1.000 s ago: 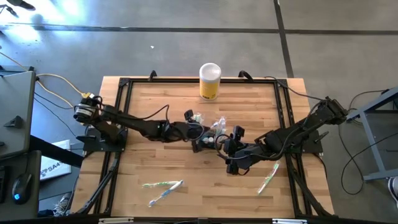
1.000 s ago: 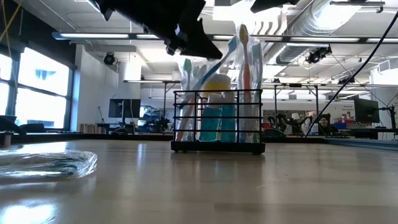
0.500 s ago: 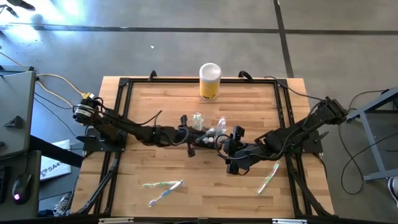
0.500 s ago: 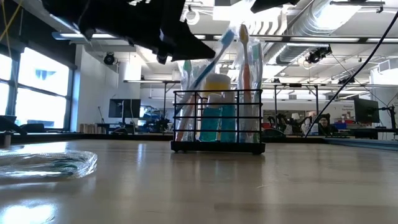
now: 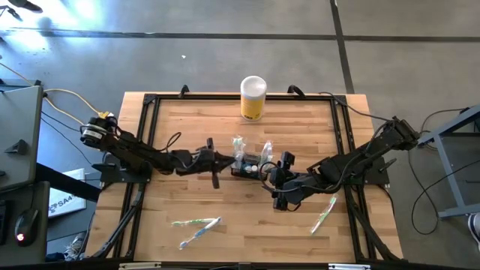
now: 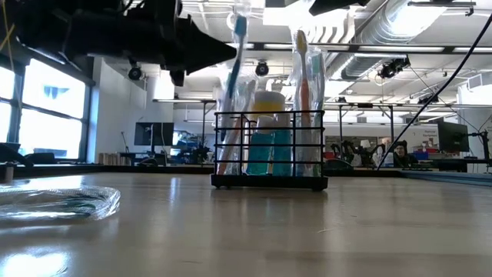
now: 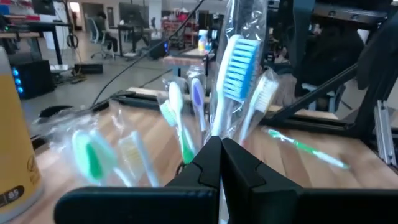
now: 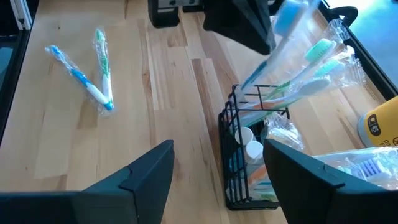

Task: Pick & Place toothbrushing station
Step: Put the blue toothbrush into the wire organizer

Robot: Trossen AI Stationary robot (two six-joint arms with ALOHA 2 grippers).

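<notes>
The toothbrushing station, a black wire-mesh caddy (image 6: 269, 150), stands on its base mid-table (image 5: 247, 166) and holds several wrapped toothbrushes and a blue bottle. A blue-headed toothbrush (image 7: 238, 68) stands nearly upright in it. My left gripper (image 7: 217, 146) is shut and level, just left of the caddy (image 5: 226, 160), with its tip at that brush's wrapper (image 6: 232, 51). My right gripper (image 8: 217, 180) hovers open above the caddy's near right side (image 5: 279, 180), slanting down, with nothing between its fingers. My left gripper's shut fingertips (image 7: 214, 149) meet the clear wrapper (image 7: 219, 127) below the blue toothbrush's head, coming level from the table's left. Whether a layer of wrapper is pinched between them I cannot tell. The brush stands in the caddy.
A yellow cylinder with a white lid (image 5: 253, 97) stands at the far edge. Two wrapped toothbrushes (image 5: 196, 225) lie near the front left and a green one (image 5: 324, 214) at the front right. Black frame rails run along the table's sides.
My left gripper has drawn back from above the caddy toward the table's left edge, tipping up to level. The blue toothbrush, which leaned over the caddy, now stands nearly upright, its head following the gripper's tip.
</notes>
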